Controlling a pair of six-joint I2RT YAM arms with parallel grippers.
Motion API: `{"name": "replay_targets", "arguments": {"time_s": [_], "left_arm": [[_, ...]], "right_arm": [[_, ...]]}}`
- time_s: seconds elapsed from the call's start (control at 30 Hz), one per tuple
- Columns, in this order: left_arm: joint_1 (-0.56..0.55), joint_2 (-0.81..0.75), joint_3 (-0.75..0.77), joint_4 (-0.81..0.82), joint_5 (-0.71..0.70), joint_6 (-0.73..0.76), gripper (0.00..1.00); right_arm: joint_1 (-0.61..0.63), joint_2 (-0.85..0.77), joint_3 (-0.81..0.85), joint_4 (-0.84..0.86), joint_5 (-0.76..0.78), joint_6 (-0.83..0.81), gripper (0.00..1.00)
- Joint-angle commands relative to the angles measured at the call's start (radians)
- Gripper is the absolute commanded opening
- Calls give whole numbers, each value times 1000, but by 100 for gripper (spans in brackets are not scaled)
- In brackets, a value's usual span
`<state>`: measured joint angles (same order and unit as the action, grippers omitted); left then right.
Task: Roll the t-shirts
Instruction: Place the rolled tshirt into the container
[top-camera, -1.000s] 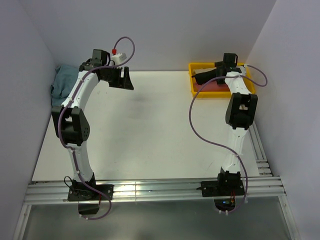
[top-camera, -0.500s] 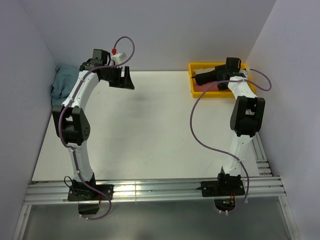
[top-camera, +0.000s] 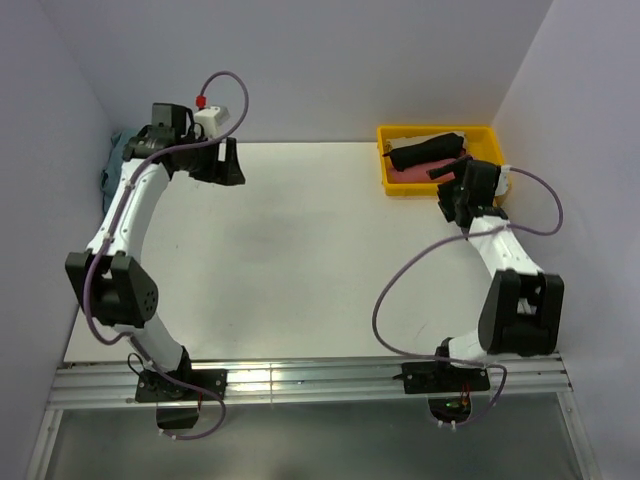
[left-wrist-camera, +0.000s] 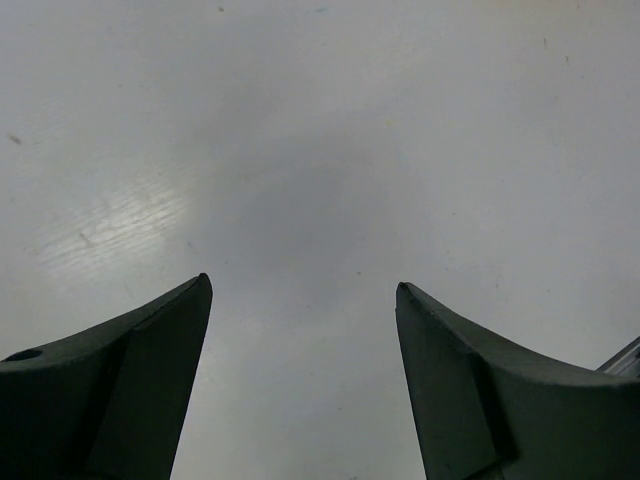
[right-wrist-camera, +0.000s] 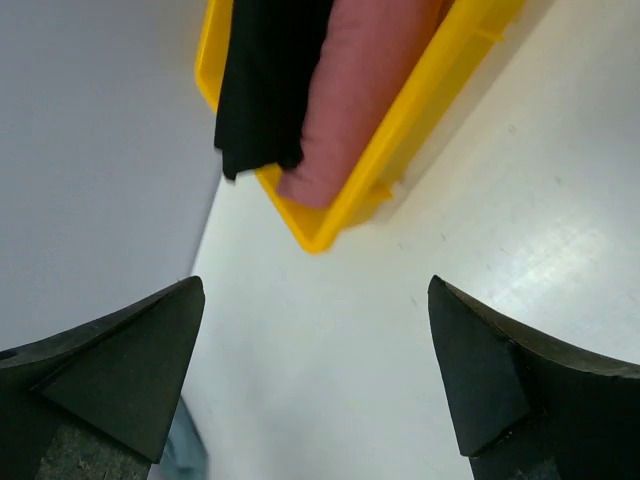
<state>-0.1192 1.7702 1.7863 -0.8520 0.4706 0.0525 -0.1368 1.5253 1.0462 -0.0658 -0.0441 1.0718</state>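
Right gripper (right-wrist-camera: 315, 285) stood with jaws wide apart, empty, over the table (right-wrist-camera: 420, 300); just ahead sat the yellow bin (right-wrist-camera: 330, 225), black t-shirt (right-wrist-camera: 265, 80) rolled against pink t-shirt (right-wrist-camera: 365, 80) inside. Left gripper (left-wrist-camera: 300, 290) also gaped, empty, above bare table; dusty-blue t-shirt (top-camera: 108, 172) lay heaped behind it.

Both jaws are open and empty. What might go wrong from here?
1. The black roll reaches the rim of the yellow bin; a brush from the right arm might drag it out or unroll it.
2. The blue shirt lies bunched in the far-left corner, partly hidden behind the left arm; a grasp there may catch only a fold.
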Motion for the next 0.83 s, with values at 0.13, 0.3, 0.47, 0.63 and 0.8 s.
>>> {"name": "replay_targets", "arguments": {"time_s": [0.13, 0.3, 0.47, 0.63, 0.8], "left_arm": [[39, -254, -194, 44, -81, 50, 80], [46, -366, -332, 105, -92, 30, 81], [58, -422, -384, 131, -87, 18, 82], [69, -452, -404, 146, -64, 6, 83], [75, -462, -412, 151, -49, 0, 83]], "right_arm": [[77, -382, -209, 43, 4, -298, 100], [132, -601, -282, -46, 42, -411, 100], [204, -761, -334, -80, 72, -458, 100], [206, -829, -360, -98, 50, -486, 100], [204, -832, -356, -101, 50, -500, 100]]}}
